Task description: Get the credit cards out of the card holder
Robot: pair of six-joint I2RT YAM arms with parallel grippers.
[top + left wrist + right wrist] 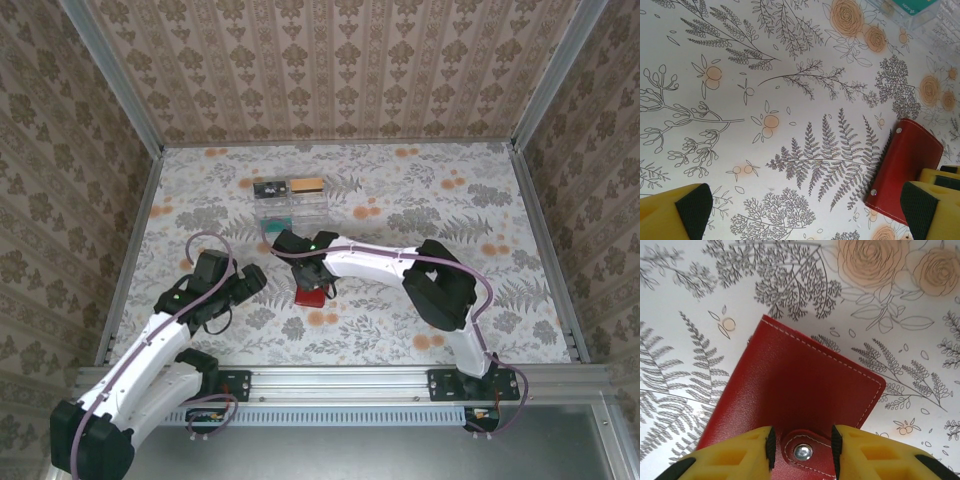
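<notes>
1. Table: floral-print surface, patterned walls on three sides.
2. left gripper: low over the table, left of centre. Jaws spread wide, with bare table between the fingers.
3. Clear box: toward the back, near centre, with card-like items inside; a teal one shows in the left wrist view.
4. card holder: red, folded shut, flat on the table in front of the clear box and just right of the left gripper. Its closing tab lies over the red face.
5. right gripper: directly over the card holder, jaws narrowed around the closing tab, one pad on each side. Cannot tell whether the pads actually pinch it.
</notes>
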